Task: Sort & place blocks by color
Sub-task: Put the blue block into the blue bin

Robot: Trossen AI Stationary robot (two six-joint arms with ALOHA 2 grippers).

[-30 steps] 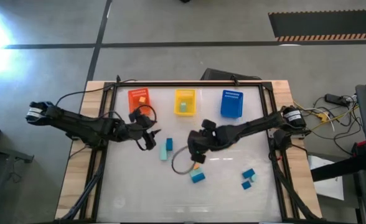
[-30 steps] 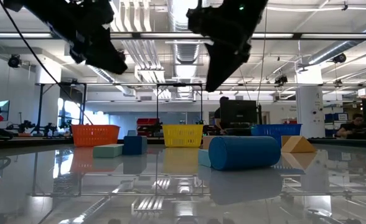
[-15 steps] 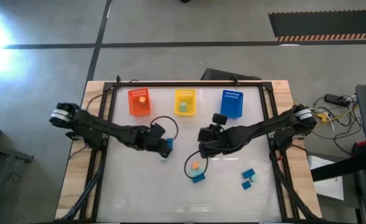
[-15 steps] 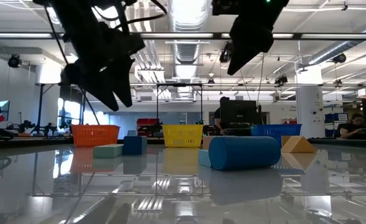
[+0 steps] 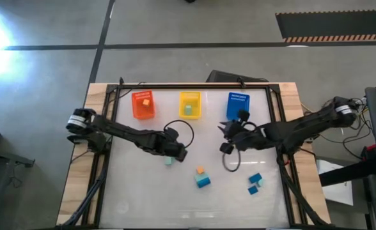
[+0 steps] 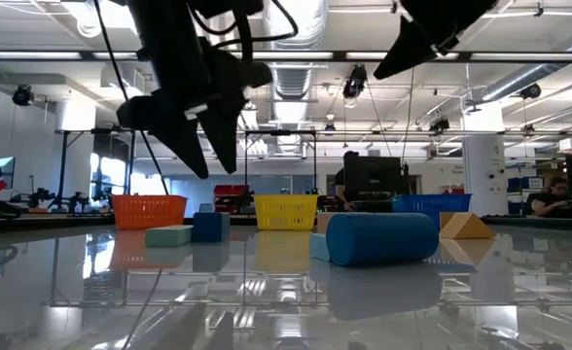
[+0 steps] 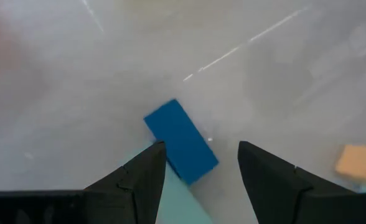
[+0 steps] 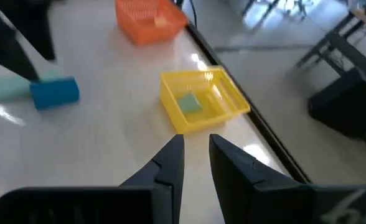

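My left gripper (image 5: 177, 152) (image 7: 195, 158) hangs open over the table's middle. Its fingers are still above a blue block (image 7: 181, 149) without touching it. That block lies flat against a pale teal bar (image 5: 169, 161) (image 7: 178, 202); the low view shows the blue block (image 6: 208, 226) and the teal bar (image 6: 169, 234) below the left gripper (image 6: 200, 146). My right gripper (image 5: 228, 139) (image 8: 195, 146) hovers near the blue bin (image 5: 238, 107), open by a narrow gap, with nothing between its fingers. An orange cube (image 5: 200, 170) and a blue block (image 5: 203, 183) lie toward the near edge.
The orange bin (image 5: 142, 105) holds an orange block, and the yellow bin (image 5: 189, 104) (image 8: 201, 99) holds a teal one. Both stand by the far edge, beside the blue bin. Blue and teal blocks (image 5: 256, 183) lie near the right. A blue cylinder (image 6: 381, 238) sits close to the low camera.
My left gripper has moved toward the table's right and come down over the blue block and teal bar. My right gripper has risen and swung from above the orange cube toward the right and far edge, up to the blue bin. No block has moved.
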